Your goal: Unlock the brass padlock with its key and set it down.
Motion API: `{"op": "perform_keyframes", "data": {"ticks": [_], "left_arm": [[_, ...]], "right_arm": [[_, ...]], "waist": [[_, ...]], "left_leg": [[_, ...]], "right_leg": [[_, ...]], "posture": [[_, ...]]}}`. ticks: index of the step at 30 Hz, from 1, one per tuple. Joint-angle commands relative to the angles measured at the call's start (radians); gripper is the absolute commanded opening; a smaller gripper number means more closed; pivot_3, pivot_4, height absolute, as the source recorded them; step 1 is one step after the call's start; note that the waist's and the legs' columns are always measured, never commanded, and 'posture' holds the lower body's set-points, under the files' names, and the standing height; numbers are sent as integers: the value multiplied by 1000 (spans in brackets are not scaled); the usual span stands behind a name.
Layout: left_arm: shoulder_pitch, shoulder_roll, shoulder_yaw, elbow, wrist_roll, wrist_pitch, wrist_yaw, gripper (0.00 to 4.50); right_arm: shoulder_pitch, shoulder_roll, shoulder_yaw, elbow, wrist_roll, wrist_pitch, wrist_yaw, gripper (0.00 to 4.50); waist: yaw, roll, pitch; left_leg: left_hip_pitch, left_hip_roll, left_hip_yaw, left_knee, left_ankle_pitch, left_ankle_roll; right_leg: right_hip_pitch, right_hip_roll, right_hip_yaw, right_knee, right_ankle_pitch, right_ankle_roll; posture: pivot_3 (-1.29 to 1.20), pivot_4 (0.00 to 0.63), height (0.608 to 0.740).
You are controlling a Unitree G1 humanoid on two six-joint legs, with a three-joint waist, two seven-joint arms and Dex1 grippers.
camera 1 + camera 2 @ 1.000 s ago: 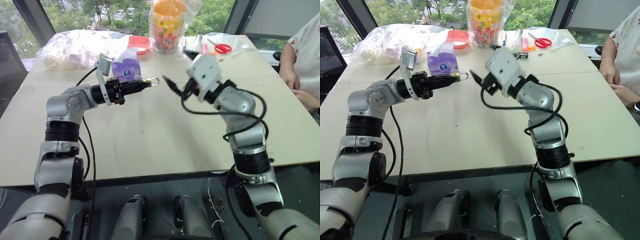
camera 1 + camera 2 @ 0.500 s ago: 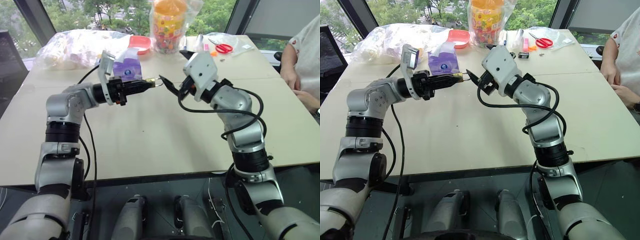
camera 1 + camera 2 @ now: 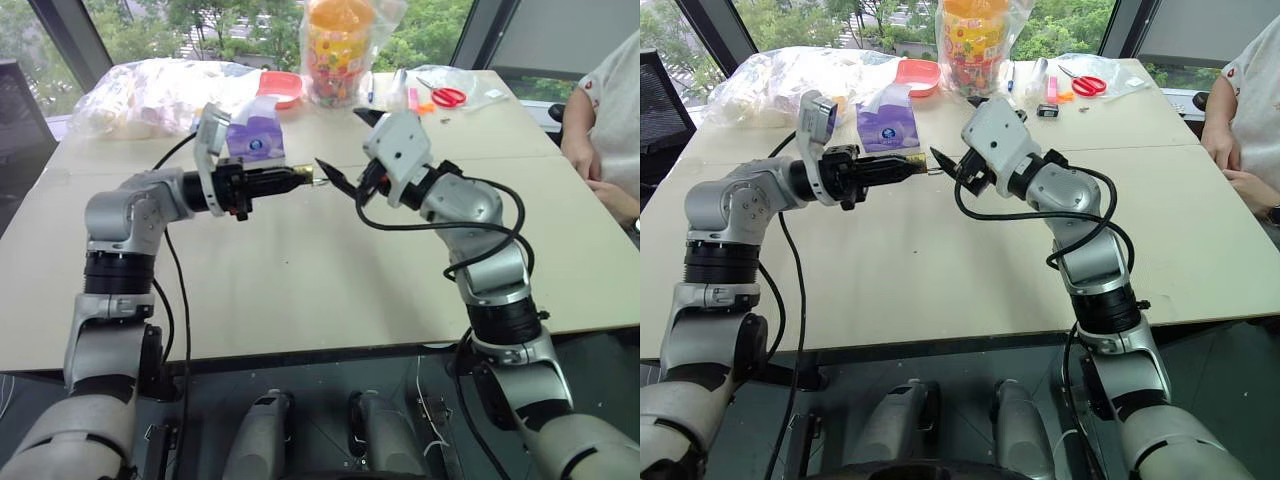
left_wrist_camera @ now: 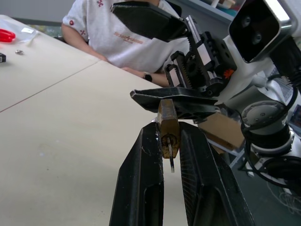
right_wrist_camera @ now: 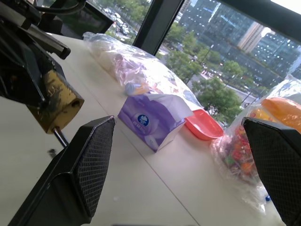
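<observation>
The right gripper (image 3: pixel 342 150) is still just beside the padlock (image 4: pixel 168 126), its jaws spread as wide as they go and holding nothing. One finger (image 5: pixel 75 174) now sits under and next to the brass body, the other far off to the side, so the lock stands just outside the open jaws rather than between them. The left gripper (image 4: pixel 171 141) is clamped on the padlock, holding it level over the table (image 3: pixel 300 270) and pointing it toward the right gripper. The thin metal shackle sticks out of the lock's end face. Judging by this, the approach is nearly done and the right gripper has no hold yet; the right fingers likely need to line up on the lock before pinching. A person (image 3: pixel 610 110) sits beyond the right arm.
</observation>
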Motion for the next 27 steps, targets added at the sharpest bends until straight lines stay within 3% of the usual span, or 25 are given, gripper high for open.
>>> {"op": "perform_keyframes", "data": {"ticks": [1, 9, 12, 14, 16, 19, 27], "left_arm": [[-28, 9, -1, -5, 2, -51, -21, 0], [-24, -18, -34, 59, 39, -84, 12, 0], [-31, -85, -64, 147, 93, -117, 83, 0], [-48, -129, -97, 235, 144, -145, 122, 0], [-69, -174, -115, 330, 169, -140, 131, 0], [-121, -238, -98, 471, 177, -117, 142, 0], [-246, -367, -88, 777, 246, -195, 155, 0]], "right_arm": [[1, -9, -2, -41, 44, 29, 29, 4440], [14, -92, -59, -47, 31, 51, 16, 4440], [61, -188, -89, -122, 89, 342, 67, 4440], [99, -197, -166, -231, 289, 621, 139, 4440], [135, -244, -182, -310, 357, 777, 161, 4440], [157, -294, -179, -375, 388, 904, 135, 4440], [168, -324, -145, -438, 414, 981, 51, 4440]], "waist": [[1, 0, 0], [4, 0, 0], [18, 0, 0], [28, 0, 0], [27, 0, 0], [24, -1, 0], [25, -1, 0]], "left_leg": [[0, 0, 0, 0, 0, 0], [0, 0, 0, 0, 0, 0], [0, -1, 0, 1, 0, 1], [-1, -1, 0, 1, -1, 1], [-1, -1, 0, 1, -1, 2], [-2, -1, 0, 1, -1, 2], [-3, -1, 1, 1, -3, 4]], "right_leg": [[0, 0, 0, 0, 0, 0], [0, 0, 0, 0, -1, -1], [0, -1, 0, -1, -1, -1], [0, -2, 0, -1, -1, -1], [0, -2, -1, -1, 0, 1], [-1, -3, -1, -1, 1, 2], [-1, -3, -1, -4, 1, 2]], "posture": [[0, 150, 740], [0, 150, 740], [0, 150, 740], [0, 150, 740], [0, 150, 740], [0, 150, 740], [0, 150, 740]]}}
